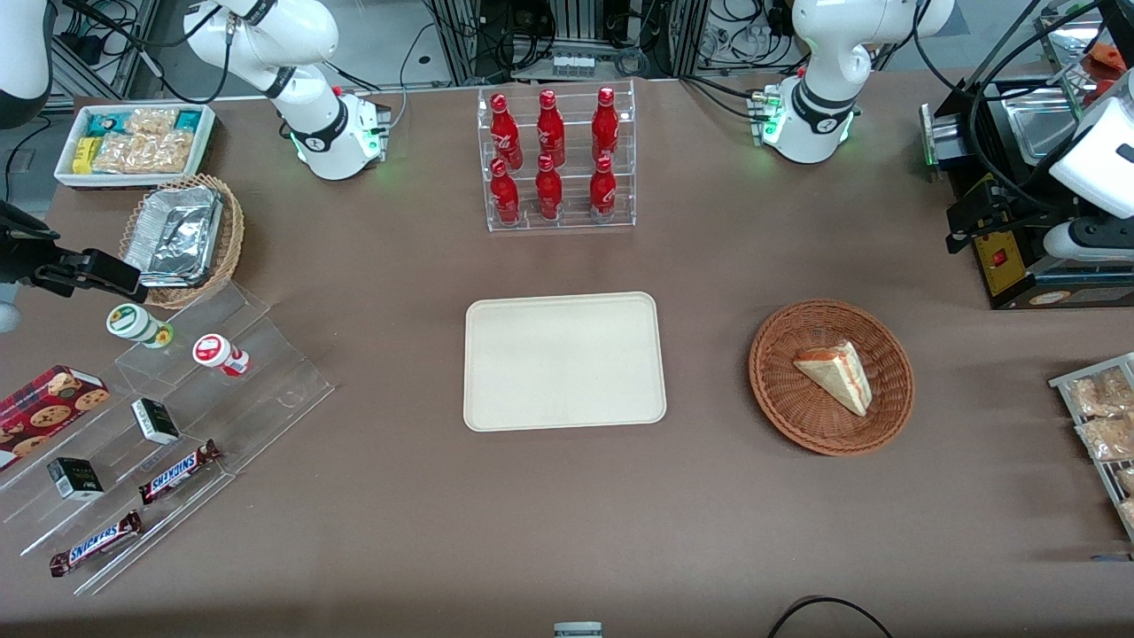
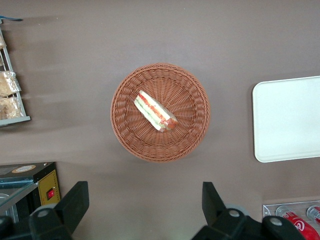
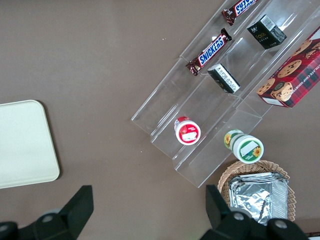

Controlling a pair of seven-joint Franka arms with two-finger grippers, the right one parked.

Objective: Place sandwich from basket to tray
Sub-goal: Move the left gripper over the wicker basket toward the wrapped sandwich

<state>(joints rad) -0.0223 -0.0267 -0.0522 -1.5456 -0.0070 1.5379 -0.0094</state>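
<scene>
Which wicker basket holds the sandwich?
The reddish-brown basket beside the tray; the tan basket holds foil trays. The gripper hovers open above it.

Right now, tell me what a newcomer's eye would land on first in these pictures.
Probably the rack of red bottles, bright against the brown table, standing farther from the front camera than the bare cream tray. Next, the sandwich lying alone in the basket beside the tray, toward the working arm's end. The gripper hangs open, high above the table near the basket.
</scene>
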